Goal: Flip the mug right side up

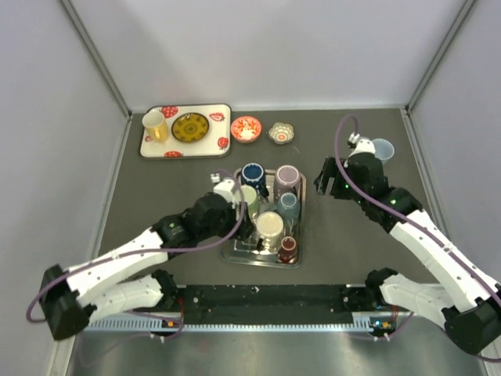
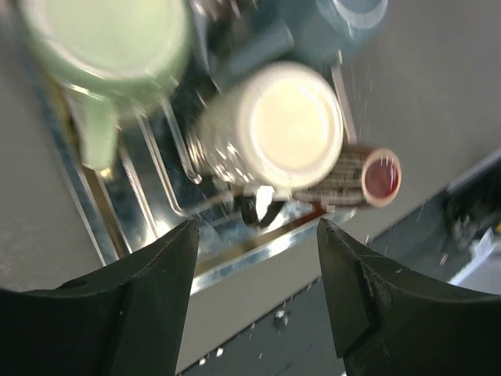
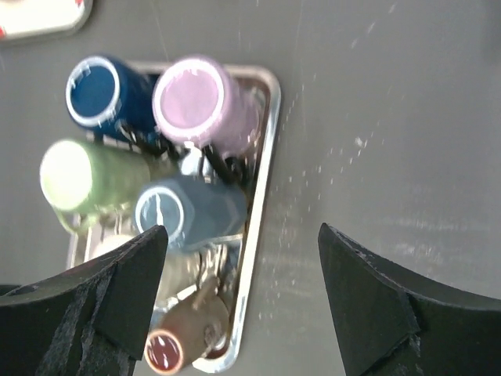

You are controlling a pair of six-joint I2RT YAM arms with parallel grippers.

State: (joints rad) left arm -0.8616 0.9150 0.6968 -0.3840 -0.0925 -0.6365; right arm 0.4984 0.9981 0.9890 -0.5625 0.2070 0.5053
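Several mugs stand bottom up on a metal tray (image 1: 232, 255) in the middle of the table: dark blue (image 1: 252, 173), lilac (image 1: 286, 177), green (image 1: 250, 196), grey-blue (image 1: 288, 205), cream (image 1: 269, 225) and maroon (image 1: 287, 249). A pale blue mug (image 1: 383, 148) stands apart at the right and seems mouth up. My left gripper (image 1: 241, 196) hangs open and empty over the tray's left side. In its wrist view the cream mug (image 2: 270, 125) lies just beyond the left gripper (image 2: 257, 225). My right gripper (image 1: 326, 183) is open and empty between the tray and the pale blue mug. It sees the tray's right rim (image 3: 262, 196) below the right gripper (image 3: 243, 232).
A flowered tray (image 1: 205, 109) at the back left holds a yellow cup (image 1: 154, 125) and a dark plate (image 1: 190, 128). A red bowl (image 1: 246, 128) and a small patterned bowl (image 1: 282, 133) sit beside it. Grey walls close in both sides.
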